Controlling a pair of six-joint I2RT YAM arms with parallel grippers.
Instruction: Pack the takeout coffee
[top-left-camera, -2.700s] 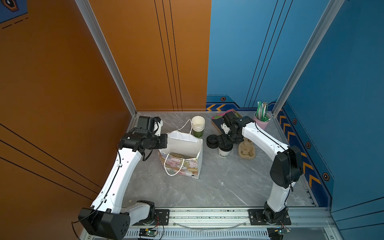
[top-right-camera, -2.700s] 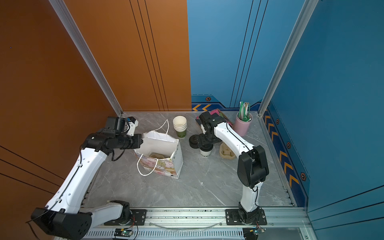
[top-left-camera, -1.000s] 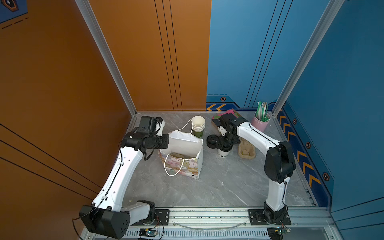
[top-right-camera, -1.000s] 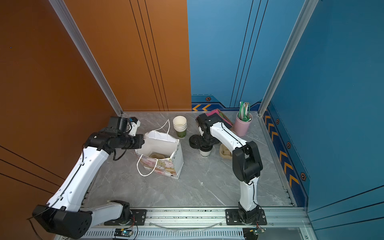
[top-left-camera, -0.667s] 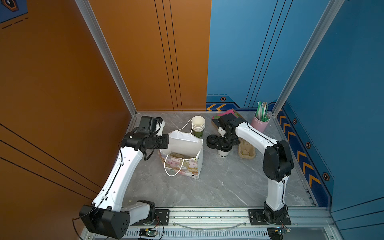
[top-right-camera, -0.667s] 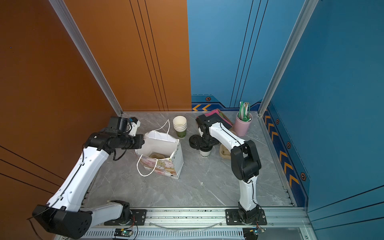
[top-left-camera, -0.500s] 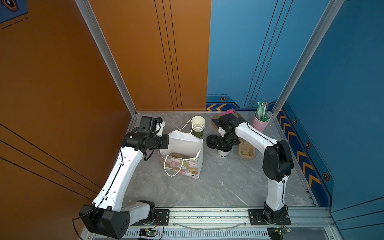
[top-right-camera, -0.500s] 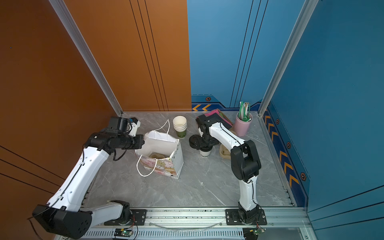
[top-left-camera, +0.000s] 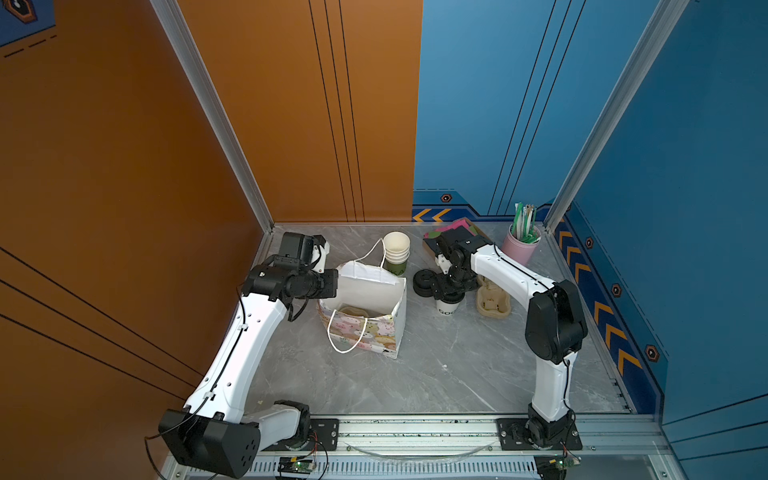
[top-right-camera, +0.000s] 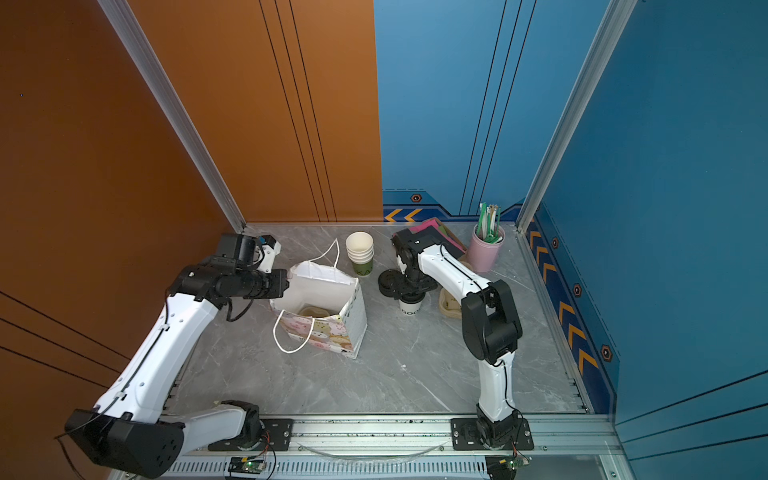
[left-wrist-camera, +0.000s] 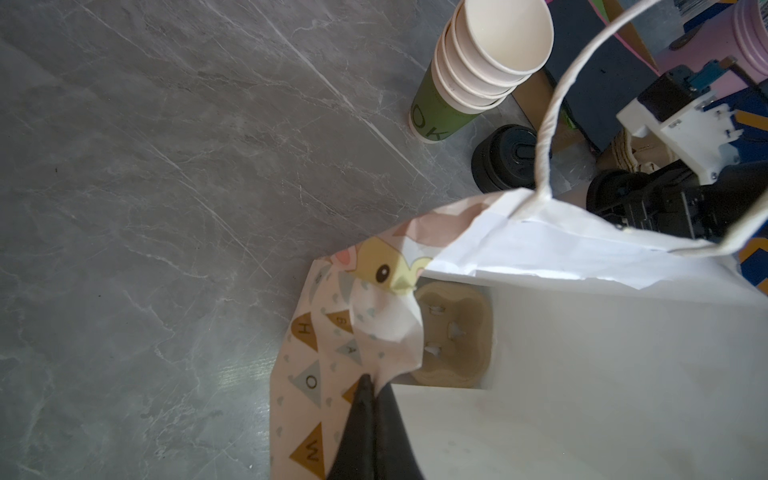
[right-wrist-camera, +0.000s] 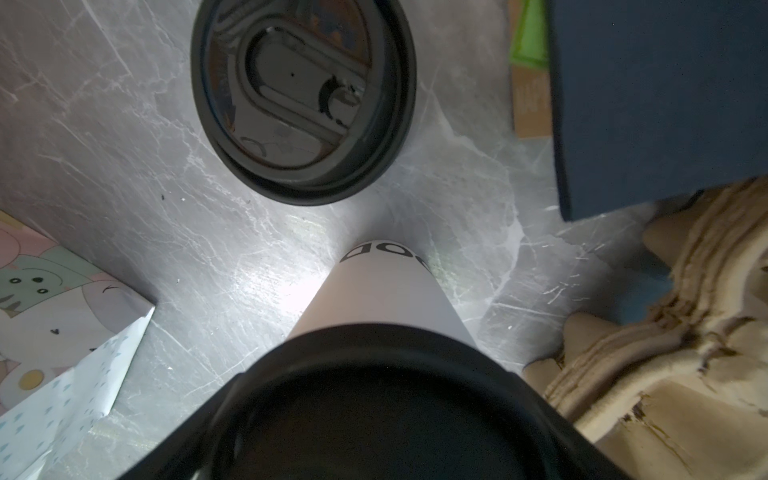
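Straddling takeout coffee (top-left-camera: 448, 307) at its lid, right end effector (top-left-camera: 451, 290) wide, grip unclear | coffee upright on bench (top-left-camera: 457, 365), 3 o'clock of bag (top-left-camera: 365, 332) | left end effector (left-wrist-camera: 371, 380) pinched on bag rim | risk: lid-only squeeze pops lid, spills

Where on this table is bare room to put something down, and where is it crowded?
Free: the marble between the gift bag and the front rail. Crowded: back right, among cup stack, loose lids, takeout coffee, cardboard carriers and straw holder.
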